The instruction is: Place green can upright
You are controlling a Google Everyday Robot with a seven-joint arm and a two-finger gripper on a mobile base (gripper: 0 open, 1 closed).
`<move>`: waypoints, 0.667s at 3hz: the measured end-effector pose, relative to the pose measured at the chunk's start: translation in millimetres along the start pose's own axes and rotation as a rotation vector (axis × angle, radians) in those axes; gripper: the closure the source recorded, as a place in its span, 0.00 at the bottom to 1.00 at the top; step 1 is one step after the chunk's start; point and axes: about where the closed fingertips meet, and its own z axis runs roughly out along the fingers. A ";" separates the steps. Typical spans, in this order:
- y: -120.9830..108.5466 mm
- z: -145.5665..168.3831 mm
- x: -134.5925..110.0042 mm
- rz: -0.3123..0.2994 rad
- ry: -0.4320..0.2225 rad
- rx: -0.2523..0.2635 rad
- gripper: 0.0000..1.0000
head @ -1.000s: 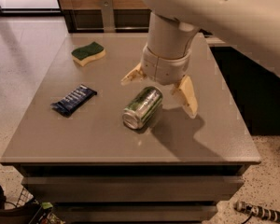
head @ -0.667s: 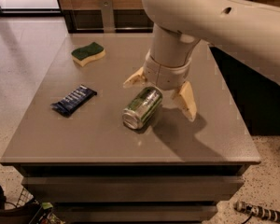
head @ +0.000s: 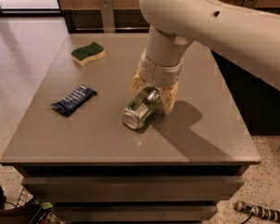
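A dark blue snack packet [head: 73,100] lies flat on the grey worktop [head: 200,139], well off to the left of the gripper [head: 152,97]. A green and yellow sponge [head: 88,53] sits left of the gripper too, but farther back. The green can [head: 140,110] lies on its side, not standing up. Its silver end points toward me, and its far end is tucked right under the gripper. The gripper is low down at that far end. I cannot tell if it is squeezing the can. The big white arm [head: 214,17] reaches in from the right.
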 end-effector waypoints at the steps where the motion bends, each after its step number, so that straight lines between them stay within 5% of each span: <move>1: 10.7 2.4 1.2 -0.028 0.021 -0.016 0.64; 2: 10.1 2.8 1.8 -0.038 0.019 -0.014 0.96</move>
